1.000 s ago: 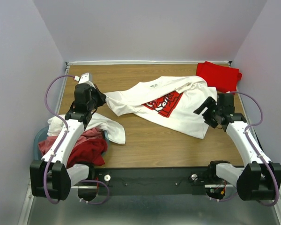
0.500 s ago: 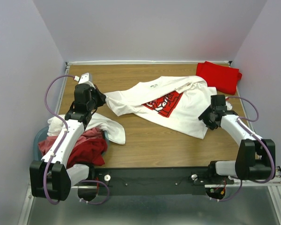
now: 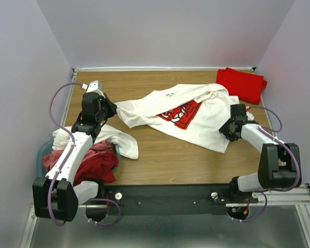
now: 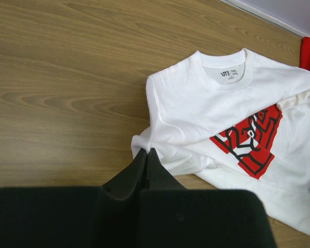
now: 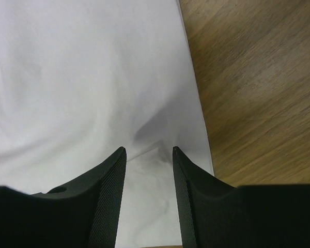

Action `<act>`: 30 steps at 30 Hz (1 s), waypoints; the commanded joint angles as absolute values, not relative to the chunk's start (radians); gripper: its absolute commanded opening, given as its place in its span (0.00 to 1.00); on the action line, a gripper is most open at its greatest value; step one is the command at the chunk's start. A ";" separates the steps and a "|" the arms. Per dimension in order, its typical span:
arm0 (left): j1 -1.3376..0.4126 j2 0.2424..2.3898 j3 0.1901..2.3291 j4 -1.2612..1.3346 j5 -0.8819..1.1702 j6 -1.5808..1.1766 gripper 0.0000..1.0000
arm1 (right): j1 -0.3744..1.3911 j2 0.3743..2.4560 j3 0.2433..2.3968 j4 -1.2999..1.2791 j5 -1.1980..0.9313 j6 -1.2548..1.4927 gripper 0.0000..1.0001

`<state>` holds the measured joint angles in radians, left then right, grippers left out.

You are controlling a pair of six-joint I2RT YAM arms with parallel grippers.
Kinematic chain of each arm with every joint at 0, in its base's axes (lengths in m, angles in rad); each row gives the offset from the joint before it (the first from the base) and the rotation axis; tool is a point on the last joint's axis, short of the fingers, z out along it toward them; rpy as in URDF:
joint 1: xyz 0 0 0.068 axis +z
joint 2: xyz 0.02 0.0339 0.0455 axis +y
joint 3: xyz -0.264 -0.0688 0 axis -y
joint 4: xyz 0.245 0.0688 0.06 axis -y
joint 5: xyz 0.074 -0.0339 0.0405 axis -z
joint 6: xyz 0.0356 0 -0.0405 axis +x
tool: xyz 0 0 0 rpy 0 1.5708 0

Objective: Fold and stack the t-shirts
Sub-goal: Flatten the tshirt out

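Note:
A white t-shirt with a red printed graphic point(image 3: 186, 116) lies spread and rumpled across the middle of the wooden table point(image 3: 160, 160). My left gripper point(image 3: 112, 107) is shut on its left sleeve edge; in the left wrist view the fingertips point(image 4: 146, 151) pinch white cloth, with the collar and graphic of the shirt point(image 4: 232, 108) beyond. My right gripper point(image 3: 225, 129) presses down on the shirt's right hem. In the right wrist view its jaws point(image 5: 149, 150) stand apart, astride a small raised fold of the white cloth point(image 5: 93, 77). A folded red t-shirt point(image 3: 241, 83) rests in the far right corner.
A heap of white point(image 3: 119, 140) and red t-shirts point(image 3: 95, 164) spills from a pale blue tub point(image 3: 41, 155) at the near left, under the left arm. Walls close in on the left, back and right. Bare wood point(image 5: 258, 77) shows just beside the shirt's hem.
The right arm has swung down and inward onto the shirt's right hem, and its jaws have narrowed around a fold of cloth. The left gripper has stayed put, still pinching the sleeve.

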<state>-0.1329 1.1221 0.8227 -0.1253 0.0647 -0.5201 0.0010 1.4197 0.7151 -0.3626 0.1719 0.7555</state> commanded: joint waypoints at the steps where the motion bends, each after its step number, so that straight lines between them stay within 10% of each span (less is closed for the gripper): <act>1: -0.127 1.095 0.824 -0.138 0.067 -0.505 0.00 | 0.005 1.422 0.707 -0.330 0.189 0.752 0.47; 22: -0.126 1.106 0.861 -0.163 0.046 -0.476 0.00 | 0.005 1.447 0.684 -0.330 0.137 0.739 0.33; 30: -0.123 1.120 0.879 -0.164 0.052 -0.471 0.00 | 0.005 1.399 0.684 -0.337 0.129 0.727 0.01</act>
